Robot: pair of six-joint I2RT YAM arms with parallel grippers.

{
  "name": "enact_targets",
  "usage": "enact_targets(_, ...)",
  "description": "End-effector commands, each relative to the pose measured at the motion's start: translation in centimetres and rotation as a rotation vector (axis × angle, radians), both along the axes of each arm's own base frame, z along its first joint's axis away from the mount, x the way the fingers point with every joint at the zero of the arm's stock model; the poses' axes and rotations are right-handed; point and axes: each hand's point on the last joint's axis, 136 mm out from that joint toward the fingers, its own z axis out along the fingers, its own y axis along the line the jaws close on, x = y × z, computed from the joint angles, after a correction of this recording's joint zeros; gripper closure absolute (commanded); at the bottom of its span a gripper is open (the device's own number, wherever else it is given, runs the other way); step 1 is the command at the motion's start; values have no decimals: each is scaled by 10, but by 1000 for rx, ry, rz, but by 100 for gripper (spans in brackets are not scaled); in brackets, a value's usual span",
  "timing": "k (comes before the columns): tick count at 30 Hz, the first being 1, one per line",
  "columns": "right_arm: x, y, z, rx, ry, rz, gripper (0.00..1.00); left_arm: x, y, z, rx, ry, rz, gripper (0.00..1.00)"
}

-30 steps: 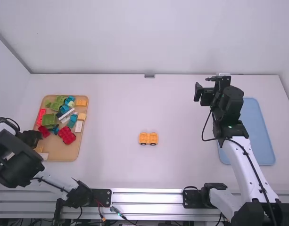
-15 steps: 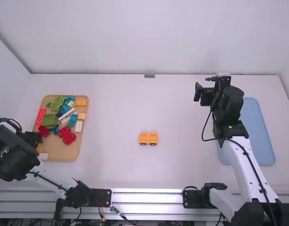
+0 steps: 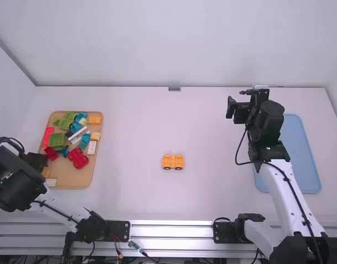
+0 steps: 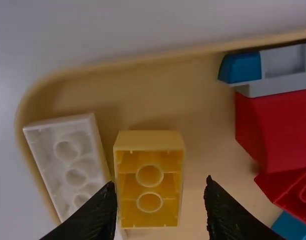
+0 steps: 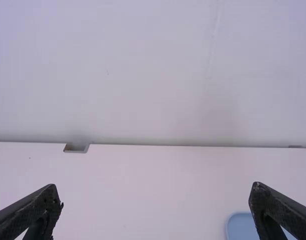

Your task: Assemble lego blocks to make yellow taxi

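In the high view an orange-yellow wheeled base (image 3: 173,161) stands at mid-table. My left gripper (image 3: 44,161) is over the near left part of the tan tray (image 3: 75,181). In the left wrist view my left gripper (image 4: 160,192) is open, its fingers on either side of a yellow block (image 4: 150,187) that lies with its hollow side up; a white block (image 4: 68,152) lies beside it. My right gripper (image 3: 237,110) is held over the table's right part, well away from the base; in the right wrist view my right gripper (image 5: 155,197) is open with nothing between its fingers.
The tan tray also holds green bricks (image 3: 56,139), a red block (image 3: 77,158), blue pieces (image 3: 84,141) and another yellow-orange brick (image 3: 94,119). On the right a blue tray (image 3: 300,154) lies partly behind the right arm.
The left arm's wrist and forearm have shifted slightly to the left and come down, mostly in the first half second. The right arm and the wheeled base have stayed put.
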Motion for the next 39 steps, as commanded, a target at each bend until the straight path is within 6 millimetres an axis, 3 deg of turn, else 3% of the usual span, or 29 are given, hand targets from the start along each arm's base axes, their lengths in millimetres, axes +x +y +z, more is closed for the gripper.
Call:
enact_targets(1,4,2,15,5,-30,1,1,0,-2,-6,-4,22,-15,55)
enact_targets(7,4,2,15,5,-30,1,1,-2,-4,-13,2,18,-22,57)
enact_targets(17,5,2,15,5,-30,2,1,-2,-6,-19,9,16,-45,70)
enact_targets(29,5,2,15,5,-30,1,1,-6,-11,-29,11,18,-72,72)
enact_targets(30,4,2,15,5,-30,1,1,-7,-12,-30,10,20,-74,76)
enact_targets(32,4,5,14,10,-26,18,1,-7,-12,-30,8,19,-69,95)
enact_targets(33,4,7,14,13,-25,29,1,-6,-12,-30,7,17,-64,98)
enact_targets(39,5,15,26,25,-71,78,1,19,-23,-15,-76,-106,-125,98)
